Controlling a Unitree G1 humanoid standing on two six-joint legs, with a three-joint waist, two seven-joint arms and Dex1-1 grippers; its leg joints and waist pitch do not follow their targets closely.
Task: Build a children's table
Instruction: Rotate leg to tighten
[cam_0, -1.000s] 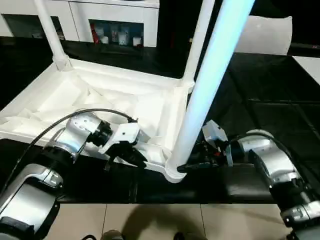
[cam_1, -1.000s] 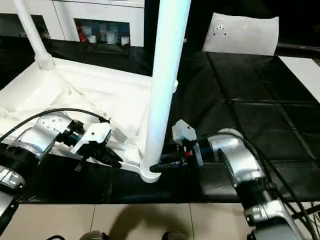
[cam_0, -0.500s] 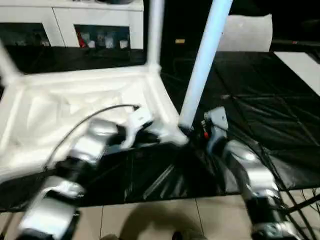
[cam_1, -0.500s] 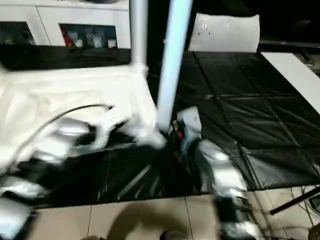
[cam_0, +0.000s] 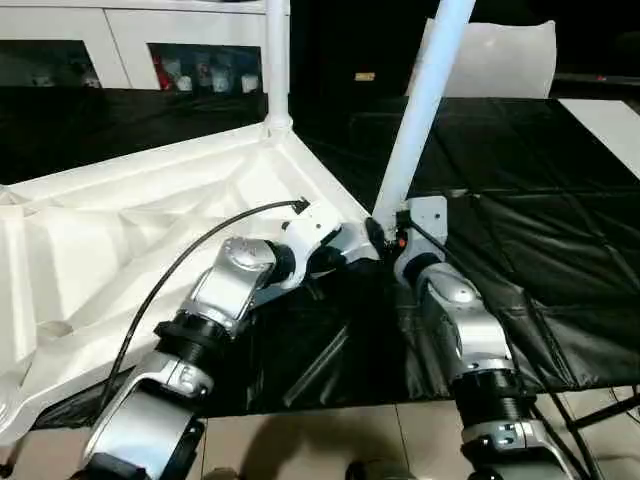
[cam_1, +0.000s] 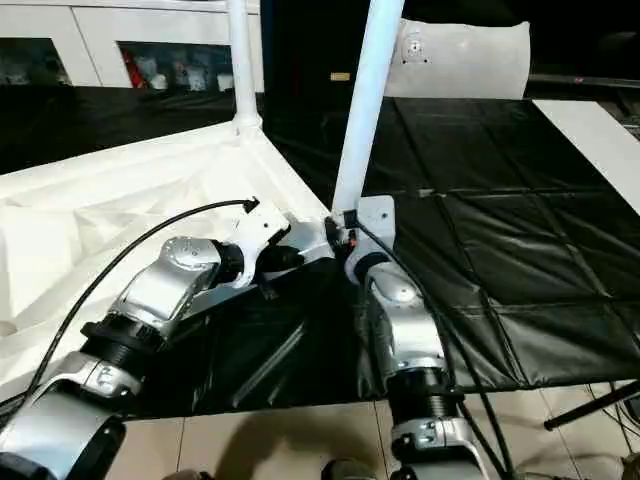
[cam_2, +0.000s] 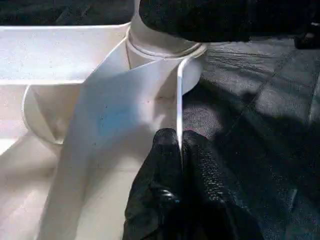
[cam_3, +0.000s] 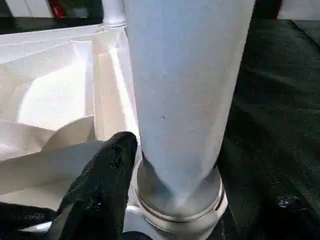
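The children's table lies upside down on the black cover, its white ribbed tabletop (cam_0: 120, 230) reaching to my left. One white leg (cam_0: 277, 60) stands in the far corner socket. Another leg (cam_0: 425, 110) stands in the corner nearest my grippers. My left gripper (cam_0: 335, 258) is at that corner, shut on a thin upright rib of the tabletop (cam_2: 150, 85), its black fingertips (cam_2: 165, 145) pinching the rib's edge. My right gripper (cam_0: 385, 235) sits at the foot of the near leg (cam_3: 185, 90), just above the round socket (cam_3: 180, 205).
A white cabinet with glass doors (cam_0: 150, 40) stands behind the table. A flat white sheet with a small hole (cam_1: 460, 55) leans at the back right. The black cover (cam_0: 540, 200) stretches to the right, and tiled floor (cam_0: 300, 440) shows below its near edge.
The tabletop has swung round on the black cover, and its gripped corner has moved away from me with both grippers still on it. The view itself has also shifted.
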